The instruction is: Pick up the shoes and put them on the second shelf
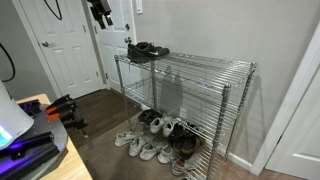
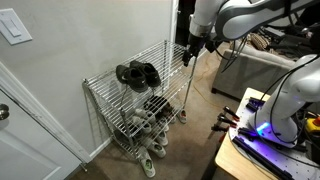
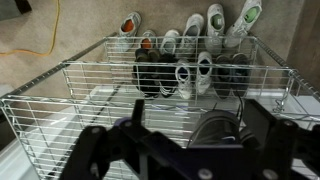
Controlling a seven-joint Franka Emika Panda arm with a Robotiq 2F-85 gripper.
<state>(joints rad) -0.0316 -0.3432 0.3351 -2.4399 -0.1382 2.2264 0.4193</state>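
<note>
A pair of black shoes (image 1: pixel 147 50) sits at one end of the top shelf of a chrome wire rack (image 1: pixel 205 64), and shows in both exterior views (image 2: pixel 137 73). My gripper (image 1: pixel 100 12) hangs in the air above and beside that end of the rack (image 2: pixel 190 50), apart from the shoes. In the wrist view its dark fingers (image 3: pixel 198 118) are spread open and hold nothing. One black shoe (image 3: pixel 218 130) shows below, between them.
Several white, grey and dark shoes (image 1: pixel 150 135) lie on the floor and the lowest shelf under the rack (image 2: pixel 150 130) (image 3: pixel 190 40). The middle wire shelf (image 1: pixel 185 92) is bare. A white door (image 1: pixel 68 45) and a wall stand behind. A desk with equipment (image 2: pixel 255 130) stands nearby.
</note>
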